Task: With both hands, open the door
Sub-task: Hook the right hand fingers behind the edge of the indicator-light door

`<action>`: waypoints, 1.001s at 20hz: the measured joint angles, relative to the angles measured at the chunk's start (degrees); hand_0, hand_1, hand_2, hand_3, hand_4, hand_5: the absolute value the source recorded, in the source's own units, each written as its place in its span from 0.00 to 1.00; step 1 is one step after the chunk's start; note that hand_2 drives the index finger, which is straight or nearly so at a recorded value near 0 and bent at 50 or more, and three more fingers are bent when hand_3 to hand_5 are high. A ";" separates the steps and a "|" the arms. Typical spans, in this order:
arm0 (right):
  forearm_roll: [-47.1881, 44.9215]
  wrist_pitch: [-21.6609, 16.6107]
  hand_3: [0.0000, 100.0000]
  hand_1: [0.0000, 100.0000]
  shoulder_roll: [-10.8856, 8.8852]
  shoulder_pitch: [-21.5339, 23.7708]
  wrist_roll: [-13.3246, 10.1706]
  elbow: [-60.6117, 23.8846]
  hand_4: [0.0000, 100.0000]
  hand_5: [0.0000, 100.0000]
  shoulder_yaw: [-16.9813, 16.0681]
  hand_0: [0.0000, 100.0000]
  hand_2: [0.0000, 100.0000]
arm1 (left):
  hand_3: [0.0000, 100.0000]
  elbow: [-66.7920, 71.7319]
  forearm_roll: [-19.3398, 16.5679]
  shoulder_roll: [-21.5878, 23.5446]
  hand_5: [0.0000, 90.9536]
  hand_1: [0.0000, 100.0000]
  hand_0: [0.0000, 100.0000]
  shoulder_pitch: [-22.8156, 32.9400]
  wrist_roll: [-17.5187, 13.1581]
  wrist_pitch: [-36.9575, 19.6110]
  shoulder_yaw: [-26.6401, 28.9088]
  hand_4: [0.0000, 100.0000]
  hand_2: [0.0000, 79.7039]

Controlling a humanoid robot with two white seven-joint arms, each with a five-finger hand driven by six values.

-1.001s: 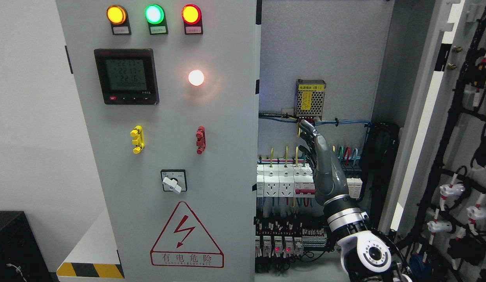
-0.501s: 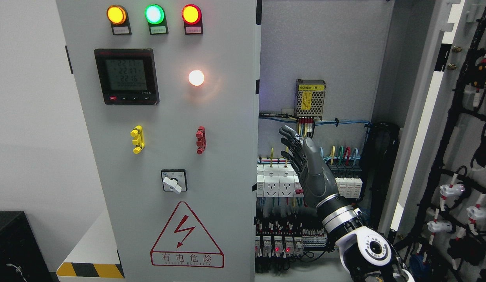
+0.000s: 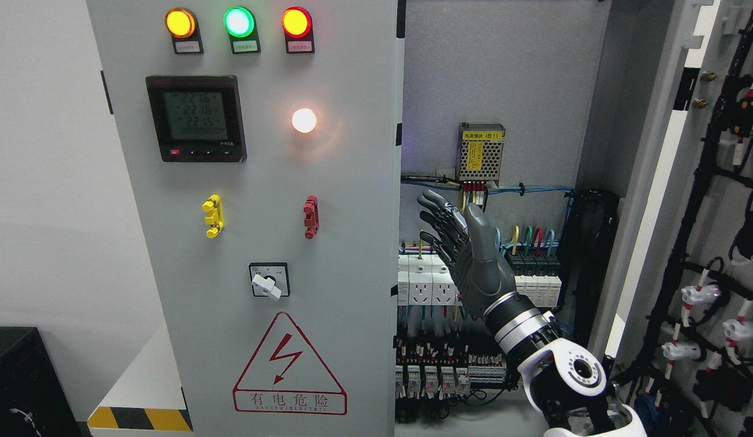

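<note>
The grey left door [image 3: 261, 200] of the electrical cabinet stands shut, with four lamps, a meter, two handles and a rotary switch on it. The right door [image 3: 710, 218] is swung wide open at the picture's right, showing wiring on its inner face. My right hand [image 3: 455, 243] rises in front of the open cabinet interior, fingers spread and holding nothing, fingertips [image 3: 426, 199] a short way right of the left door's edge [image 3: 398, 200]. The left arm is not in view.
Inside the cabinet are a yellow-labelled power supply [image 3: 481, 153], white sockets and breakers [image 3: 428, 279] and coloured wires. A black box [image 3: 24, 382] sits at the lower left. A yellow-black striped ledge [image 3: 139, 417] lies beside the cabinet base.
My right hand has swung left and tilted, its fingertips moving from under the power supply toward the left door's edge. The doors have not moved.
</note>
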 measured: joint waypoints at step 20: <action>-5.08 2.99 0.00 0.00 -0.85 -4.04 6.40 4.51 0.00 0.00 0.66 0.00 0.00 | 0.00 0.00 0.00 0.00 0.00 0.00 0.00 0.01 0.00 0.00 0.00 0.00 0.00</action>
